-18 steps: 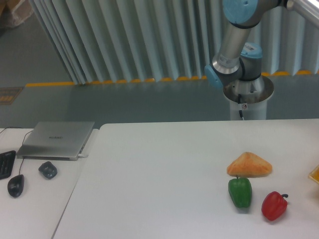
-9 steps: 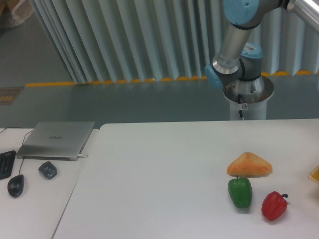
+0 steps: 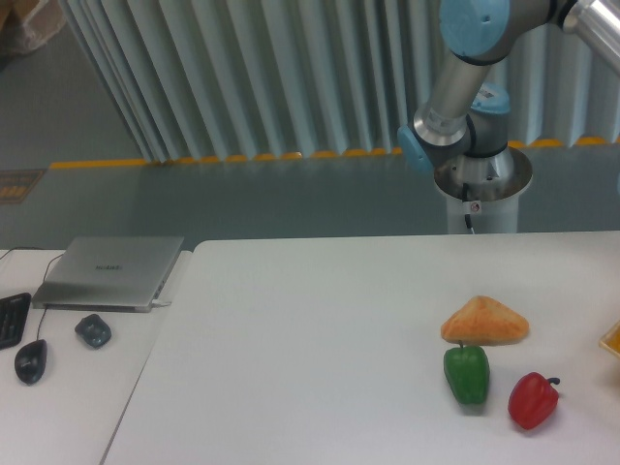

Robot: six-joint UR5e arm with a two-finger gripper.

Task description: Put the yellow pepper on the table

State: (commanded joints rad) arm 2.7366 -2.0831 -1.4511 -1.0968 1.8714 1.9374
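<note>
2 peppers (image 3: pixel 467 374), 2 mice (image 3: pixel 93 330), 1 laptop (image 3: pixel 111 271), 1 wedge (image 3: pixel 484 321)

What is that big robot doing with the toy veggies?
Right now it isn't holding anything you can see. Only the robot arm shows at the top; its gripper is out of the picture. On the white table sit a green pepper, a red pepper and an orange bread-like wedge, untouched. The yellow pepper isn't clearly visible.
</note>
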